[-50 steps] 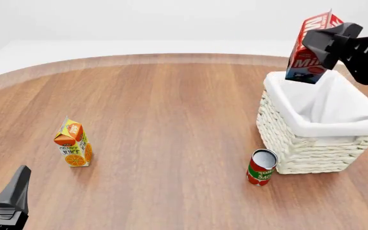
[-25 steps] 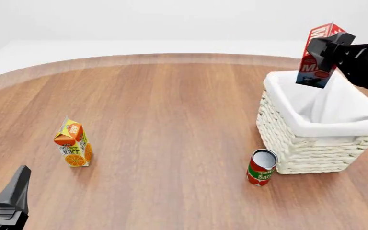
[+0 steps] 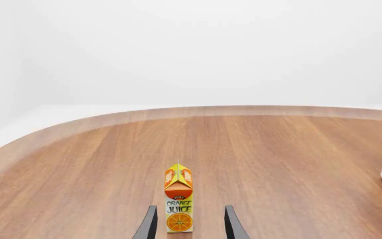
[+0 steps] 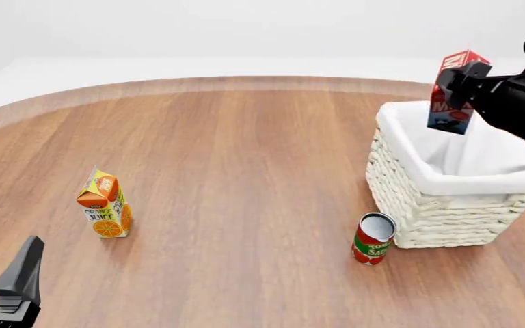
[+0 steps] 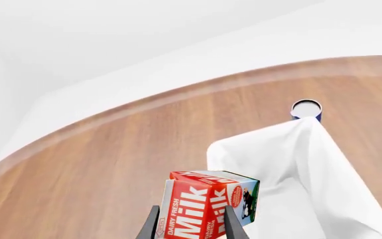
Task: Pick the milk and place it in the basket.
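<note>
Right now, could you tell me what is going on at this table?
The right gripper holds the milk in the air above the basket, tilted, over the far part of its cloth-lined opening; it has not been let go. The left gripper sits open and low at the near edge, holding nothing, with the orange juice carton standing upright ahead of it. A tomato sauce can stands on the table beside the basket's near corner.
</note>
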